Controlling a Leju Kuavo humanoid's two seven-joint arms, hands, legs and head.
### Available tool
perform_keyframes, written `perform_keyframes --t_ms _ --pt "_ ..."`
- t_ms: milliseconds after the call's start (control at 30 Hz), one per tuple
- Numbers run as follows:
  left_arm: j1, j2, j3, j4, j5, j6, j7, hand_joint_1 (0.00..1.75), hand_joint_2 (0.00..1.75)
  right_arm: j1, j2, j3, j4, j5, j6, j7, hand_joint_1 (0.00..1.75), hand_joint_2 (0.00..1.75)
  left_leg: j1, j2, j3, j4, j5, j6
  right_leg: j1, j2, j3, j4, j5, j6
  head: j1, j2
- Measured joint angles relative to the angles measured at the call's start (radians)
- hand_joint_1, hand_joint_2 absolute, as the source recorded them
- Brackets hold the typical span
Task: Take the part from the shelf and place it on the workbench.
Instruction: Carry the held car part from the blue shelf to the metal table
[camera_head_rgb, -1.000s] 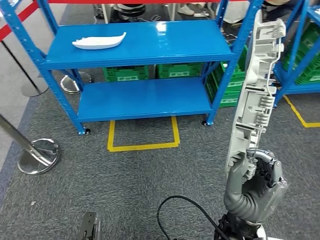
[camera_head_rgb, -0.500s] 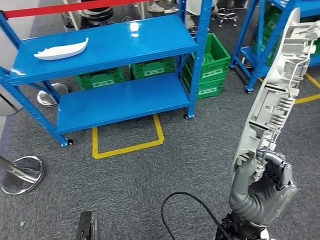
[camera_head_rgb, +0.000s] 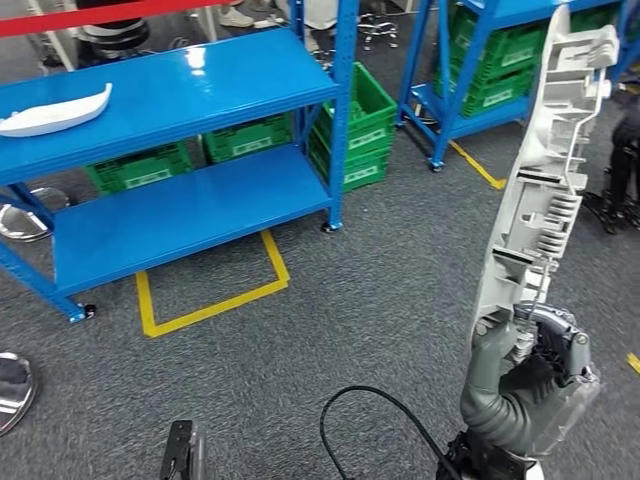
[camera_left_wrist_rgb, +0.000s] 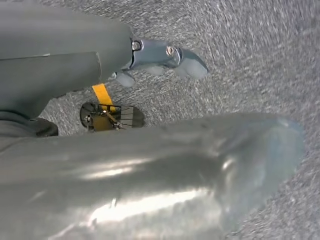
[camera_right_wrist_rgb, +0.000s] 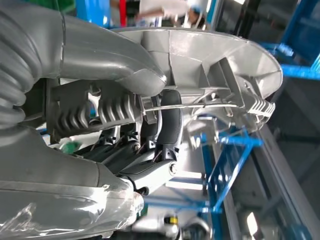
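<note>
My right hand (camera_head_rgb: 528, 385) grips the lower end of a long pale grey ribbed plastic part (camera_head_rgb: 551, 160), which stands upright and tilts slightly right at the right of the head view. In the right wrist view the thumb and dark fingers (camera_right_wrist_rgb: 170, 125) clamp the part (camera_right_wrist_rgb: 219, 55). My left hand (camera_head_rgb: 181, 455) hangs low at the bottom edge; its wrist view shows the fingers (camera_left_wrist_rgb: 166, 55) stretched out over grey carpet, holding nothing. A second white part (camera_head_rgb: 53, 112) lies on the top level of the blue shelf (camera_head_rgb: 189, 90) at far left.
Green crates (camera_head_rgb: 362, 115) sit beside and under the blue shelf. Another blue rack (camera_head_rgb: 468, 60) with green crates stands at far right. A yellow floor outline (camera_head_rgb: 211, 300), a black cable (camera_head_rgb: 370, 400) and a chrome stanchion base (camera_head_rgb: 11, 385) are on the carpet.
The whole view has swung to the right, so the shelf slid left in the picture and a second rack came in. My right hand keeps the same grip on the part.
</note>
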Motion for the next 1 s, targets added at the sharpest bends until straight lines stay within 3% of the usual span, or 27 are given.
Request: perform_keyframes --t_ms 33,100,167,200,267,333,367,433,467,500,533,600,667,733,767,800,867,933,1000 --pt "-0.001 0.0 0.001 0.0 0.007 -0.005 0.001 0.0 1.75 0.001 0.0 0.0 -0.001 0.002 -0.005 0.002 1.75 1.75 0.0 0.013 0.001 0.0 -0.001 0.0 -0.001 -0.003 0.01 -0.011 0.012 0.0 0.0 0.0" --pt "-0.004 -0.004 0.003 0.0 0.022 -0.016 0.006 0.0 1.75 0.007 -0.001 0.0 -0.006 0.005 -0.017 0.006 1.75 1.75 -0.001 0.036 0.006 0.0 -0.005 -0.005 0.0 -0.032 0.088 -0.142 0.068 -0.001 0.0 0.0" --pt "-0.005 -0.007 0.004 0.0 0.012 -0.021 0.01 0.0 1.75 0.011 -0.002 0.0 -0.011 0.005 -0.024 0.007 1.75 1.75 -0.006 0.051 0.012 0.001 -0.011 -0.014 0.005 -0.068 0.157 -0.26 0.101 -0.012 -0.001 0.0" --pt "-0.005 -0.007 0.003 0.0 0.003 -0.022 0.01 0.0 1.75 0.011 -0.002 0.0 -0.012 0.004 -0.026 0.008 1.75 1.75 -0.009 0.057 0.014 0.001 -0.012 -0.019 0.008 -0.076 0.168 -0.281 0.103 -0.02 -0.002 0.0" --pt "-0.006 -0.007 0.001 0.0 -0.01 -0.026 0.009 0.0 1.75 0.012 -0.002 0.0 -0.013 0.002 -0.028 0.01 1.75 1.75 -0.01 0.075 0.016 -0.001 -0.012 -0.03 0.011 -0.054 0.163 -0.281 0.105 -0.036 -0.003 0.0" --pt "-0.006 -0.007 0.0 0.0 -0.011 -0.03 0.009 0.0 1.75 0.012 -0.002 0.0 -0.014 0.001 -0.028 0.011 1.75 1.75 -0.006 0.059 0.011 0.016 -0.032 -0.042 0.008 -0.029 0.159 -0.285 0.11 -0.048 -0.004 0.0" --pt "-0.006 -0.006 0.0 0.0 -0.006 -0.031 0.009 0.0 1.75 0.012 -0.002 0.001 -0.014 0.0 -0.028 0.011 1.75 1.75 -0.005 0.037 -0.003 0.051 -0.057 -0.046 0.006 -0.017 0.159 -0.287 0.113 -0.053 -0.006 0.0" --pt "-0.006 -0.005 0.003 0.0 0.015 -0.027 0.012 0.0 1.75 0.011 -0.001 0.002 -0.014 -0.003 -0.026 0.011 1.75 1.75 -0.003 -0.01 -0.063 0.179 -0.126 -0.048 0.003 0.007 0.156 -0.287 0.115 -0.06 -0.01 0.0" --pt "-0.006 -0.004 0.006 0.0 0.025 -0.022 0.015 0.0 1.75 0.011 -0.001 0.003 -0.013 -0.006 -0.024 0.011 1.75 1.75 -0.003 -0.019 -0.097 0.246 -0.151 -0.048 0.003 0.02 0.154 -0.287 0.116 -0.062 -0.011 0.0" --pt "-0.005 -0.003 0.008 0.0 0.031 -0.017 0.021 0.0 1.75 0.01 -0.001 0.004 -0.012 -0.009 -0.022 0.011 1.75 1.75 -0.003 -0.023 -0.12 0.287 -0.158 -0.048 0.004 0.034 0.152 -0.287 0.117 -0.063 -0.011 0.0" --pt "-0.005 -0.002 0.01 0.0 0.032 -0.011 0.027 0.0 1.75 0.01 -0.001 0.004 -0.011 -0.012 -0.021 0.011 1.75 1.75 -0.003 -0.026 -0.127 0.292 -0.144 -0.047 0.003 0.049 0.152 -0.287 0.119 -0.063 -0.011 0.0" --pt "-0.005 -0.002 0.012 0.0 0.027 0.0 0.042 0.0 1.75 0.01 -0.001 0.005 -0.01 -0.015 -0.02 0.011 1.75 1.75 -0.001 -0.042 -0.086 0.193 -0.07 -0.045 0.001 0.078 0.151 -0.286 0.122 -0.059 -0.011 0.0" --pt "-0.005 -0.002 0.012 0.0 0.014 0.015 0.061 0.0 1.75 0.009 -0.002 0.006 -0.01 -0.015 -0.019 0.01 1.75 1.75 0.007 -0.097 -0.03 0.066 -0.015 -0.043 0.001 0.105 0.145 -0.282 0.125 -0.049 -0.012 0.0" --pt "-0.004 -0.002 0.012 0.0 -0.001 0.029 0.078 0.0 1.75 0.008 -0.002 0.007 -0.01 -0.015 -0.017 0.008 1.75 1.75 0.01 -0.129 -0.011 0.015 -0.009 -0.036 -0.001 0.127 0.134 -0.282 0.13 -0.035 -0.012 0.0" --pt "-0.004 -0.002 0.011 0.0 -0.006 0.034 0.084 0.0 1.75 0.008 -0.002 0.008 -0.01 -0.016 -0.017 0.008 1.75 1.75 0.009 -0.119 -0.01 0.012 -0.009 -0.03 -0.003 0.139 0.129 -0.284 0.134 -0.027 -0.013 0.0" --pt "-0.004 -0.002 0.011 0.0 -0.009 0.039 0.089 0.0 1.75 0.008 -0.002 0.008 -0.01 -0.016 -0.017 0.008 1.75 1.75 0.009 -0.106 -0.009 0.009 -0.007 -0.022 -0.005 0.136 0.125 -0.285 0.136 -0.021 -0.013 0.0" --pt "-0.005 -0.003 0.011 0.0 -0.012 0.051 0.095 0.0 1.75 0.007 -0.003 0.008 -0.01 -0.02 -0.016 0.007 1.75 1.75 0.009 -0.077 -0.006 0.005 -0.002 -0.008 -0.001 0.084 0.102 -0.246 0.113 -0.013 -0.004 0.0" --pt "-0.003 0.0 0.012 0.0 -0.001 0.066 0.097 0.0 1.75 0.006 -0.003 0.008 -0.01 -0.03 -0.014 0.004 1.75 1.75 0.005 -0.047 -0.005 0.004 -0.003 -0.001 0.001 0.019 0.045 -0.124 0.048 -0.007 0.004 0.0" --pt "0.0 0.005 0.013 0.0 0.013 0.078 0.098 0.0 1.75 0.005 -0.003 0.008 -0.009 -0.042 -0.013 -0.001 1.75 1.75 0.002 -0.016 -0.004 0.004 -0.005 0.001 -0.001 0.002 -0.008 -0.006 0.002 -0.003 0.004 0.0"
